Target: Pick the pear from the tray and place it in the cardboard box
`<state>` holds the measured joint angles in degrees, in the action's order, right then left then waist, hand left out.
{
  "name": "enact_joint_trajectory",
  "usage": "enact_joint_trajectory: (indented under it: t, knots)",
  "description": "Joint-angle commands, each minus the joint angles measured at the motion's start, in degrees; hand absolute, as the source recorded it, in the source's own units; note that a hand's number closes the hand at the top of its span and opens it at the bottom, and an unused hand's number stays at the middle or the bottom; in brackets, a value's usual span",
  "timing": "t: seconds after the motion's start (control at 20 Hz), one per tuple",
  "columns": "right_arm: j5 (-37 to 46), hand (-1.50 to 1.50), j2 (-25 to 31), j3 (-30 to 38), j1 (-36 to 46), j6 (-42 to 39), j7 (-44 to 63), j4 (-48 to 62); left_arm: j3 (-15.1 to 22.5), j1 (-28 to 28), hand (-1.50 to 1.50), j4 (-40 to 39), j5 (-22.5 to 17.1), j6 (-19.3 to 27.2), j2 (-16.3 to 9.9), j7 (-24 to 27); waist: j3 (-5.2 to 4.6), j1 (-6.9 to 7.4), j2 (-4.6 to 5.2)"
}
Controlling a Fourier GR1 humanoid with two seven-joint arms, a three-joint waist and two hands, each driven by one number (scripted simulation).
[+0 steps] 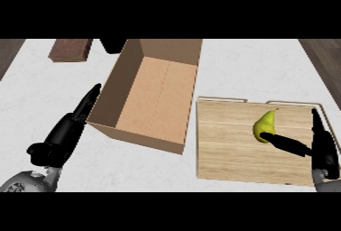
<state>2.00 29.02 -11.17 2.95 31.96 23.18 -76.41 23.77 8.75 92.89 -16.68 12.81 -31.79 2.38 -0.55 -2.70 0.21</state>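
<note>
Pear (265, 125) lies on wooden tray (226, 153), upper right part. Right hand (324, 145) spread open over tray; thumb tip touches pear's lower end, straight fingers stand right of pear, nothing grasped. Cardboard box (148, 94) open, just left of tray. Left hand (73, 124) straight-fingered beside box's left wall.

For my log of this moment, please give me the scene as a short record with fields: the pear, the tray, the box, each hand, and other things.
pear: yellow-green pear lying on the tray, right half
tray: wooden tray on the counter, right of the box
box: open cardboard box, nothing seen inside
right hand: right hand, thumb touching the pear's lower end, fingers straight beside it, not closed round it
left hand: left hand, fingers straight, beside the box's left wall
other: dark wooden block at upper left
</note>
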Motion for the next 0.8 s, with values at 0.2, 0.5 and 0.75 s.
enact_joint_trajectory:
  t: [0.2,0.5,0.75]
  knots:
    - [12.6,-1.5,13.6,-7.1,-1.5,-4.0,29.8,-20.0,1.8,2.0,0.0,-2.7,0.8,-1.1,3.0,-2.1,0.13,0.45,-0.74]
    - [-2.7,-1.5,19.0,-0.8,3.4,-18.5,45.0,-33.7,2.6,5.8,0.0,-5.3,3.2,-0.6,6.2,-2.9,0.38,0.94,-0.4]
    - [-9.7,-1.5,18.5,2.4,6.0,-20.4,51.3,-33.9,1.2,5.6,0.0,-4.0,3.1,-3.0,5.8,-3.5,0.48,2.35,-0.32]
